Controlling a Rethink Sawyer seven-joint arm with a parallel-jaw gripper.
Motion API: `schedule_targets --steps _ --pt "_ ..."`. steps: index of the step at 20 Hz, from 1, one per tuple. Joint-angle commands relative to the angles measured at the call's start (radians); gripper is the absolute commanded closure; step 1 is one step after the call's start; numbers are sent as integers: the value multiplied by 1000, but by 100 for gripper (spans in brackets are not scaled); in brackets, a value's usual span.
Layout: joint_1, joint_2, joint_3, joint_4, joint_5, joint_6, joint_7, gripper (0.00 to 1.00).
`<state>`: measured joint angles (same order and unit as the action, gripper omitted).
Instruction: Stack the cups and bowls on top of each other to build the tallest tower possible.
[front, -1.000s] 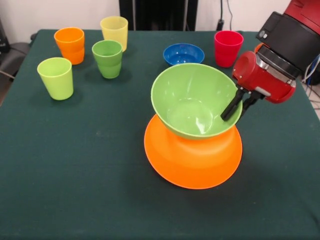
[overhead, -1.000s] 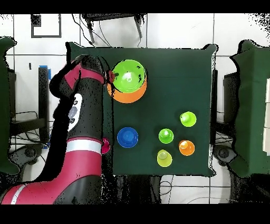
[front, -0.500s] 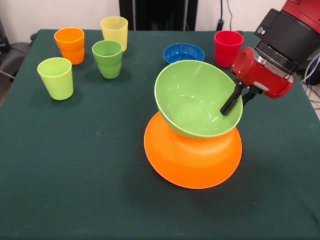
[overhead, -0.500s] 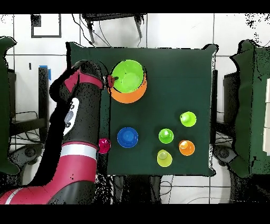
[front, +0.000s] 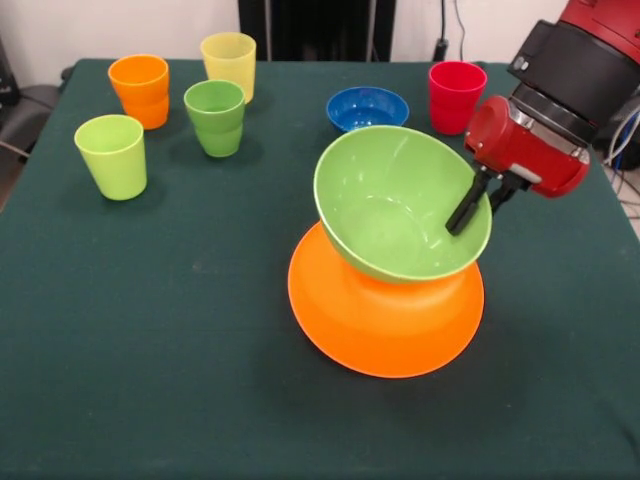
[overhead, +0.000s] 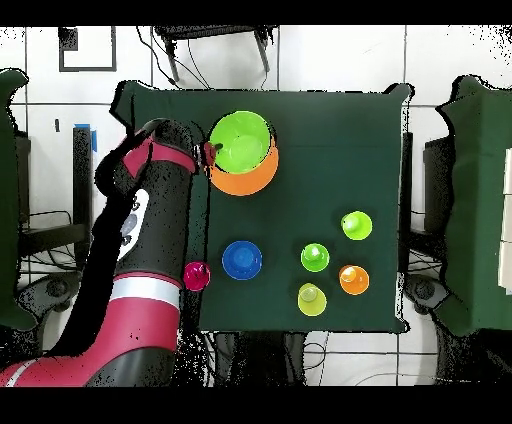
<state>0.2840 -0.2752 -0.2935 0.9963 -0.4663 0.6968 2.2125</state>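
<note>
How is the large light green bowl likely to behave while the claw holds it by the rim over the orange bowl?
The light green bowl looks stiff: its rim keeps a clean round shape where the claw grips it. Its glossy surface suggests it may slip. It sits tilted on the upturned orange bowl, so it could probably slide or tip if released now.

Glossy smooth plastic green bowl, glossy orange bowl, matt dark green tablecloth

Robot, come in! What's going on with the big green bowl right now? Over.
Pincer shut on green bowl rim. Bowl tilted, resting on upside-down orange bowl. Five cups and blue bowl stand apart, not in the way.
</note>
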Motion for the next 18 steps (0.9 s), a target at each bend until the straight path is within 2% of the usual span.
schedule_targets --steps 1,8,15,16,18 --pt "-10 34 101 66 77 -65 168 100" --pt "-27 36 120 49 118 -61 111 100" --pt "-27 37 111 61 145 -66 97 100" --pt "-26 37 107 64 147 -73 91 0" --pt "-29 34 110 73 146 -91 89 0"
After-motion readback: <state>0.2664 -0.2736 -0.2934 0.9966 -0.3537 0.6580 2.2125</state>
